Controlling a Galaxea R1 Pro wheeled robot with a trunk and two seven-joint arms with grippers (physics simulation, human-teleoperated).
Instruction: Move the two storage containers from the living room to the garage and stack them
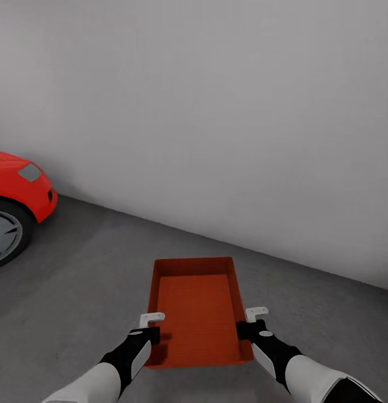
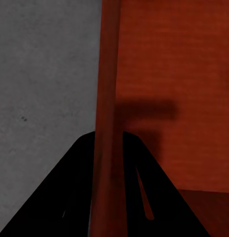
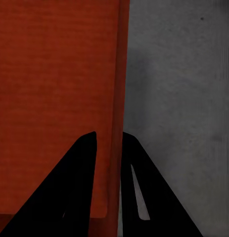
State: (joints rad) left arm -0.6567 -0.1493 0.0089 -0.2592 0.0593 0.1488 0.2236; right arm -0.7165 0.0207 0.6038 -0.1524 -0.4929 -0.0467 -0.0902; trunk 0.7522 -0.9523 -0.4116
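1. Tray (image 1: 198,302): orange-red, shallow, open-topped, at 6 o'clock in the head view, long axis running away from the robot. It hangs between the two claws over the floor (image 1: 82,291); whether its base touches the concrete cannot be told.
2. Left claw (image 1: 151,331): pinching the tray's left wall near the robot-side end. In the left wrist view the dark fingers (image 2: 69,197) straddle that wall, one outside, one inside the tray (image 2: 193,74).
3. Right claw (image 1: 245,328): pinching the tray's right wall, opposite the left claw. In the right wrist view its fingers (image 3: 69,197) sit either side of the wall of the tray (image 3: 55,74), grey floor (image 3: 183,98) beside.
4. Wall (image 1: 216,112): plain pale grey, from 9 to 3 o'clock behind the tray.
5. Car (image 1: 18,196): red, front corner and wheel at 9 o'clock, well apart from the tray.
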